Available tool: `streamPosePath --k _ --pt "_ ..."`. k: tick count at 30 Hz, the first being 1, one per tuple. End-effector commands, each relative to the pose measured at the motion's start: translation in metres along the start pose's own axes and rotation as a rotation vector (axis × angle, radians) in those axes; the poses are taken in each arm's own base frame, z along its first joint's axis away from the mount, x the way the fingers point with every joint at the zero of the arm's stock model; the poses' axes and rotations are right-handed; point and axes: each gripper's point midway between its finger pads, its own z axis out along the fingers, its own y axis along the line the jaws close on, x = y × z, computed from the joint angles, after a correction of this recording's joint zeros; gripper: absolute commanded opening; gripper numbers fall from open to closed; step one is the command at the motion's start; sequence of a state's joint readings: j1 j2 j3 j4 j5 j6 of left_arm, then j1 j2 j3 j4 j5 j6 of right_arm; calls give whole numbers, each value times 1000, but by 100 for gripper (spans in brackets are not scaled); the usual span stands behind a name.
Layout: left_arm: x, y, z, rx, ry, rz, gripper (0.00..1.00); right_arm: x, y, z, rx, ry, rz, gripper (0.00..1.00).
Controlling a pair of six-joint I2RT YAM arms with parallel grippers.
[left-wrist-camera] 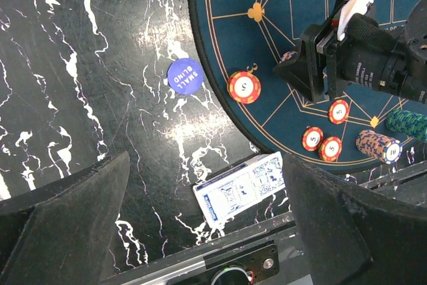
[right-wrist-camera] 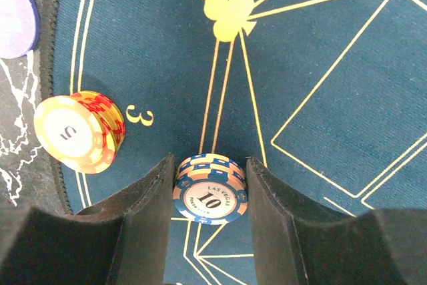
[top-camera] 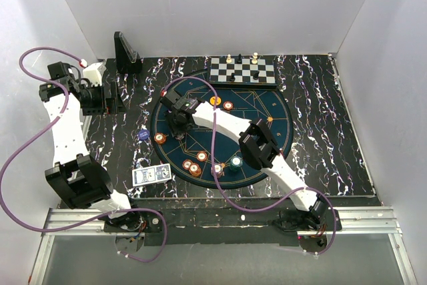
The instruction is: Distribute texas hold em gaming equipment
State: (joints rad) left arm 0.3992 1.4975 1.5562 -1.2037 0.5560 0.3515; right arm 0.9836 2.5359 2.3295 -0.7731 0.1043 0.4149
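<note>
My right gripper [top-camera: 179, 122] [right-wrist-camera: 211, 188] is shut on a small stack of blue-and-peach "10" poker chips [right-wrist-camera: 210, 195], over the left part of the round blue mat [top-camera: 273, 121]. An orange "5" chip stack [right-wrist-camera: 77, 131] [top-camera: 160, 138] [left-wrist-camera: 244, 87] sits just left of it by the mat's rim. The blue "small blind" disc [top-camera: 143, 135] [left-wrist-camera: 183, 75] lies on the black table. The blue-backed card deck [top-camera: 151, 175] [left-wrist-camera: 243, 188] lies near the front edge. My left gripper [top-camera: 105, 98] [left-wrist-camera: 205, 159] is open and empty, high above the deck.
More chips lie on the mat: orange ones [top-camera: 201, 156] [top-camera: 228, 105], a blue-and-peach stack [left-wrist-camera: 378, 146] and a teal stack [top-camera: 236, 162] [left-wrist-camera: 408, 123]. A chessboard [top-camera: 243, 70] with pieces stands at the back. A black stand [top-camera: 125, 53] is at the back left.
</note>
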Motion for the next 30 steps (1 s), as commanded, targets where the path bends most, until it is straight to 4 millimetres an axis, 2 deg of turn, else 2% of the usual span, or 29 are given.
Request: streamPosePath --k 1,6,8,9,12,16,20,21,25,28,30 --pt "5 1 -2 -3 4 7 100 -17 16 6 -73 -52 2 1" --pt "5 2 -1 -5 6 8 100 -15 18 12 -90 -45 13 1" --pt "5 1 -1 -4 6 7 100 -12 19 13 -104 -31 23 7" --pt "5 1 -1 -2 5 5 100 -12 20 13 -114 -29 24 12" --pt "6 1 -1 -1 9 3 100 -7 23 13 -143 -8 24 37" --pt "7 0 -1 -1 9 -2 100 -9 23 2 -141 -14 10 57" --pt "8 -1 -1 0 8 -8 100 -22 23 -21 -152 -56 -8 79" --pt "9 -1 -1 1 9 -10 100 -26 24 -28 -159 -67 -12 82" --pt "10 -2 -2 -5 6 -16 100 -40 25 -58 -164 -114 -30 85" --pt "10 -2 -3 -14 7 -20 100 -48 26 -90 -174 -160 -35 84" --pt "11 -2 -4 -16 7 -24 100 -50 19 -110 -147 -194 -35 85"
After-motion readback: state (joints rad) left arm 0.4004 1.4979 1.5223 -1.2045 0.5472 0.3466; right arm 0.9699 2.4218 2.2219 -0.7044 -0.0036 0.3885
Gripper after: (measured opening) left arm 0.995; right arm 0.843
